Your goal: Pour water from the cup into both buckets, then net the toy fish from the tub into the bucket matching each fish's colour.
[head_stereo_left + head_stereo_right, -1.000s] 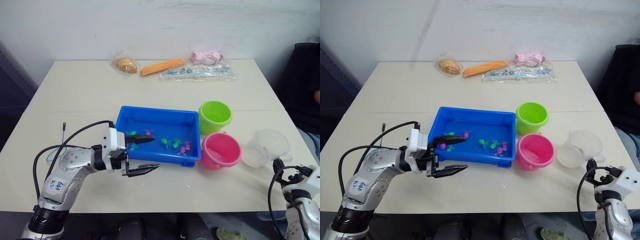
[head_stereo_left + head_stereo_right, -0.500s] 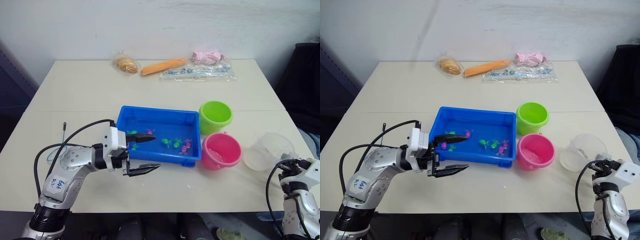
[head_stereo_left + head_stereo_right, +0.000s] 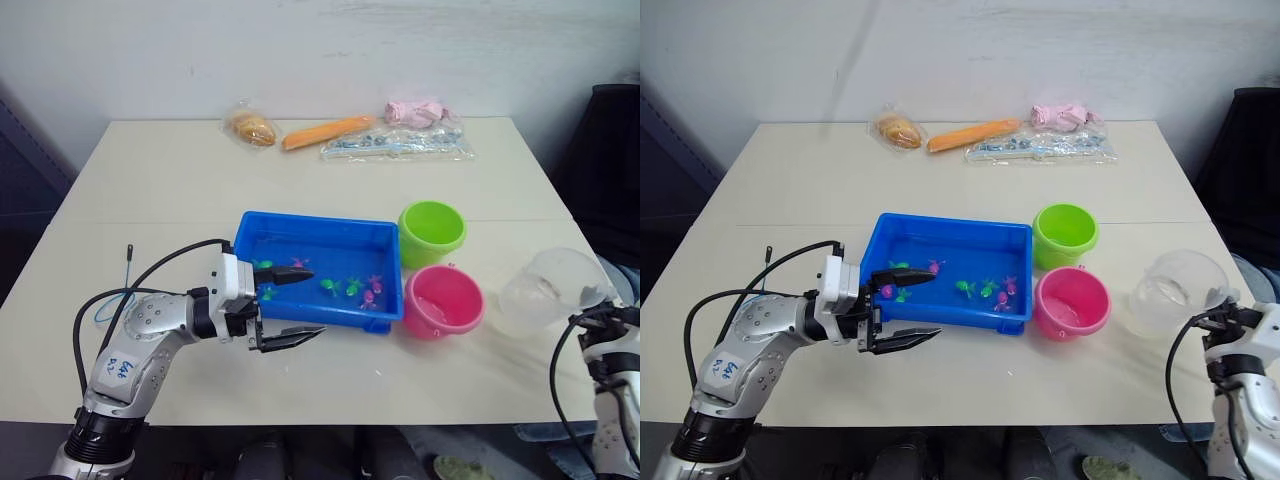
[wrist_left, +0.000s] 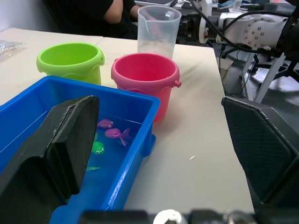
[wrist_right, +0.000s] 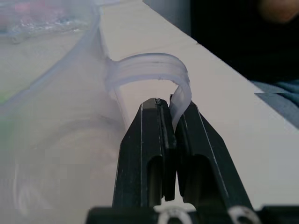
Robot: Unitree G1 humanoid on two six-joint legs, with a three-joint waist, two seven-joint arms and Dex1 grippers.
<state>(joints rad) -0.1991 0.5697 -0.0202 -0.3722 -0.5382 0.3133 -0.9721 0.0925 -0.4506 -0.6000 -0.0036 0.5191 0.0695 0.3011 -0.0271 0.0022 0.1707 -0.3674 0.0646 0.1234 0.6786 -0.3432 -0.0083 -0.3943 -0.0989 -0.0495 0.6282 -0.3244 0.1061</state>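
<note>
The clear cup (image 3: 548,290) hangs tilted above the table's right edge, right of the pink bucket (image 3: 442,300). My right gripper (image 5: 169,122) is shut on the cup's thin handle (image 5: 154,70). The lime green bucket (image 3: 431,232) stands just behind the pink one. Both buckets sit against the right side of the blue tub (image 3: 250,232), where several small pink and green toy fish (image 3: 353,288) lie in water. My left gripper (image 3: 292,305) is open, one finger over the tub's front left part, the other in front of its rim, holding nothing.
Along the table's far edge lie a bagged bun (image 3: 250,128), an orange carrot-like item (image 3: 326,132), a clear packet (image 3: 395,146) and a pink cloth bundle (image 3: 415,112). A person in dark clothes (image 4: 103,14) sits past the table's right side.
My right gripper has shut on the cup's handle and lifted the cup off the table, tipping it. The left arm has stayed put.
</note>
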